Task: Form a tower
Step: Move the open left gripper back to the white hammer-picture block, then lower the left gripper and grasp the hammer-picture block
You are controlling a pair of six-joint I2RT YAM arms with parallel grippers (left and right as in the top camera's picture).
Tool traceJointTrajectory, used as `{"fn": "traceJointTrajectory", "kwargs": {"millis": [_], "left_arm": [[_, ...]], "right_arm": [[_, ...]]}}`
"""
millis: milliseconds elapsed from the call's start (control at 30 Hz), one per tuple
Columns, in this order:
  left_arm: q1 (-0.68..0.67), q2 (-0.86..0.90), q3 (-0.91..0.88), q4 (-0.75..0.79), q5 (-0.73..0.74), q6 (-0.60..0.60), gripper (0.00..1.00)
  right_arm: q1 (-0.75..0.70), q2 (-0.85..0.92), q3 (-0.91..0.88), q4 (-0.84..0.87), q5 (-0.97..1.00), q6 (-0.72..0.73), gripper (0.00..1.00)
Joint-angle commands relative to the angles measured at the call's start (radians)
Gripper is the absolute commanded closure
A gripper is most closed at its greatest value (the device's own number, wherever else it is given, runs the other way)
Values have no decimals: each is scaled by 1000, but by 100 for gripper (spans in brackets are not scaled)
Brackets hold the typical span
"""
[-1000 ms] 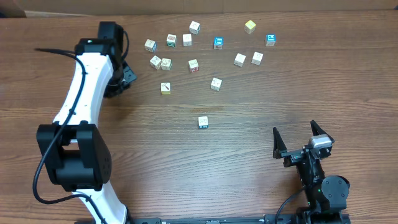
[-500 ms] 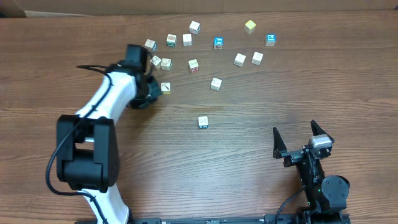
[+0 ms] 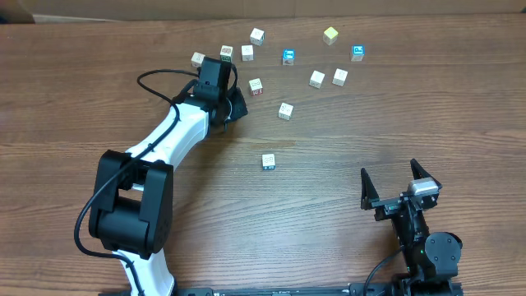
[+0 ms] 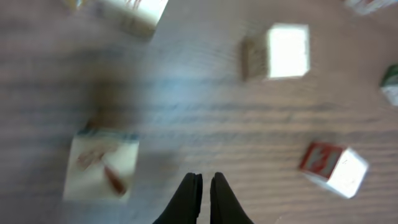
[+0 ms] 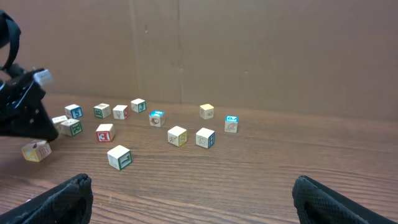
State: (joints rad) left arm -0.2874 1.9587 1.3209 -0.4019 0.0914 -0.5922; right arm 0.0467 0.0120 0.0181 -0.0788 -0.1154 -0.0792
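Note:
No tower shows in any view; every cube I see lies singly. Small pale wooden cubes are scattered across the far table, among them a red-printed cube, a green-printed one and a lone cube nearer the middle. My left gripper is shut and empty, low among the leftmost cubes. The blurred left wrist view shows its tips pressed together, a pale cube to their left and a red-faced cube to their right. My right gripper stands wide open near the front edge, holding nothing.
More cubes lie along the back: a cyan one, a yellow one, a blue-printed one and two pale ones. My left arm covers a few cubes. A brown board wall stands behind the table.
My left arm has swung right and forward into the left side of the cube cluster, now covering three cubes that showed before. The right arm has not moved.

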Motion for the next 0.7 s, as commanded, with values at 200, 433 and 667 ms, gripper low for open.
{"fn": "traceJointTrajectory", "kwargs": {"millis": [200,433,667], "left_arm": [[3,3,-8,-226,-85,10,96],[3,5,-32,-110,-215,9,96],[3,33,-44,-45,-214,9,95]], "right_arm": [[5,-9,-10,5,9,-4,0],[5,-9,-10,5,9,-4,0],[5,-9,-10,5,9,-4,0]]}}
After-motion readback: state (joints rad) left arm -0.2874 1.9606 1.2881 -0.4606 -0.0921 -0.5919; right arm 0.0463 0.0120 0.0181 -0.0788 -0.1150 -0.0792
